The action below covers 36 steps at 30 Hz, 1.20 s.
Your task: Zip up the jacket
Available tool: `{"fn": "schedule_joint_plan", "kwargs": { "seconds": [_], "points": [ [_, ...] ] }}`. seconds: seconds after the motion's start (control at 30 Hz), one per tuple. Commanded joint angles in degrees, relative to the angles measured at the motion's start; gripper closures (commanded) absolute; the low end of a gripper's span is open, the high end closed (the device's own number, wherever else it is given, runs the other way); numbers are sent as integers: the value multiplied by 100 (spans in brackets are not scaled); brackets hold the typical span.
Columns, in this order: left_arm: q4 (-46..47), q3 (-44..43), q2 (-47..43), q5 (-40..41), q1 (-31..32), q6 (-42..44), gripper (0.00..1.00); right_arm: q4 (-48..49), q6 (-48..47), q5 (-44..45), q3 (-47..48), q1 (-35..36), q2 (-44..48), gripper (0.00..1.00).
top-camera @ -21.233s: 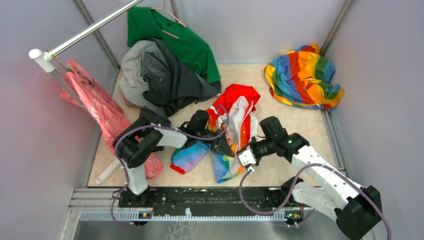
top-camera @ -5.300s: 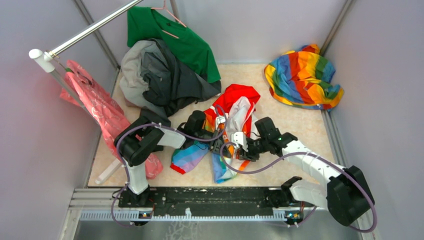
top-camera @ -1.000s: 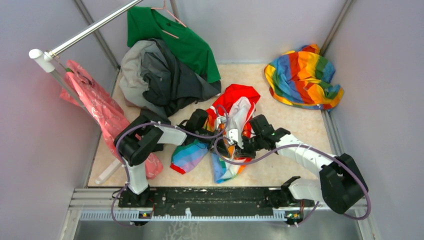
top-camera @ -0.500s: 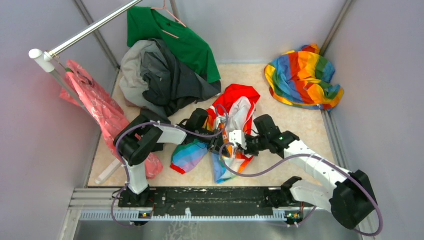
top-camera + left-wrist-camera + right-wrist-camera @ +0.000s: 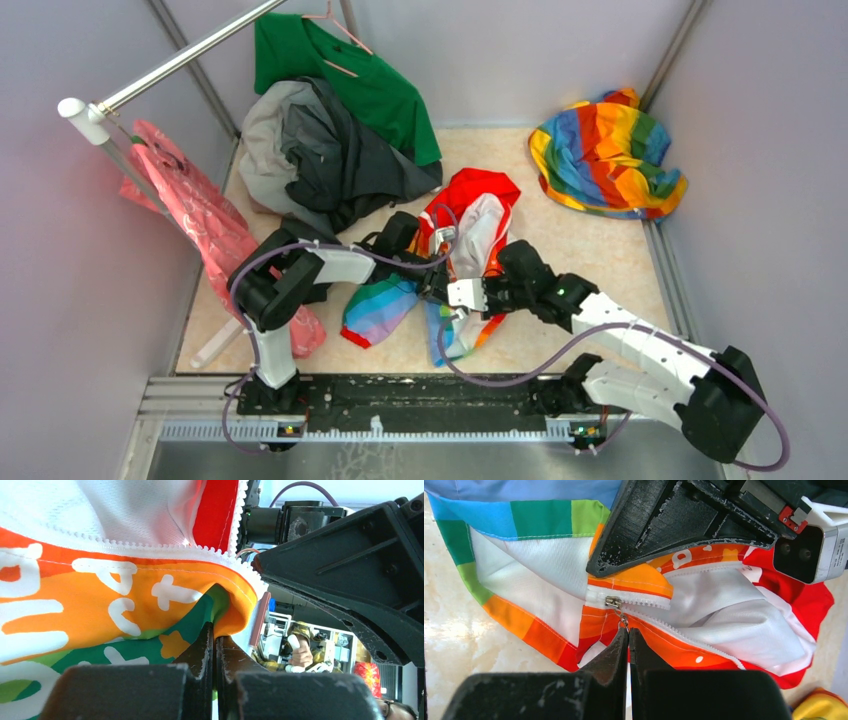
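At centre of table [image 5: 600, 245], betw. both arms, jacket [image 5: 480, 225] lies crumpled, red hood at far end. L gripper [image 5: 215, 645] clamps orange hem fold by zip teeth, fingers closed. R gripper [image 5: 628, 636] fingers closed, pinching zipper pull [image 5: 622, 618]; slider [image 5: 612, 601] just beyond fingertips, tracks split past it.

Left tool [image 5: 215, 639] — fingers pressed together, a fold of the jacket [image 5: 125, 600] clamped between their tips. The fold is orange with white print, green beneath. White zipper teeth [image 5: 170, 547] run along its upper edge; white mesh lining [image 5: 100, 505] and a red strip [image 5: 215, 510] lie above. A black arm housing [image 5: 350, 580] stands just right of the fold.
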State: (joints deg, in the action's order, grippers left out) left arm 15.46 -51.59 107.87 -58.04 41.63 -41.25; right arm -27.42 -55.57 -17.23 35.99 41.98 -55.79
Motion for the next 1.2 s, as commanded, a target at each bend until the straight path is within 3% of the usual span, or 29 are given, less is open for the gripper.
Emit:
{"fn": "schedule_joint_plan", "kwargs": {
  "seconds": [0.0,0.1,0.23,0.47,0.73,0.9,1.03,1.07,1.17],
  "points": [
    [-679,-103,79,46,-5,322,100,184,-191,695,235,304,293,100],
    [-727,-138,81,76,-5,322,100,-246,-325,-34,269,661,348,100],
    [-732,-173,82,102,-5,248,100,-283,-404,-319,152,949,374,100],
    [-911,-317,117,88,28,270,100,972,69,1609,-87,1024,297,100],
    [-1124,-286,208,183,30,391,100,1193,218,1961,-83,546,506,100],
    [-1142,-281,77,309,26,389,100,1091,287,1477,-183,540,520,100],
    [-1103,-273,-76,335,30,349,100,277,434,-124,131,193,462,100],
    [-1095,-272,-88,336,30,352,100,167,489,-431,196,89,412,97],
    [-1063,-260,-91,287,35,410,100,54,562,-1029,182,-265,253,62]
  ]
}}
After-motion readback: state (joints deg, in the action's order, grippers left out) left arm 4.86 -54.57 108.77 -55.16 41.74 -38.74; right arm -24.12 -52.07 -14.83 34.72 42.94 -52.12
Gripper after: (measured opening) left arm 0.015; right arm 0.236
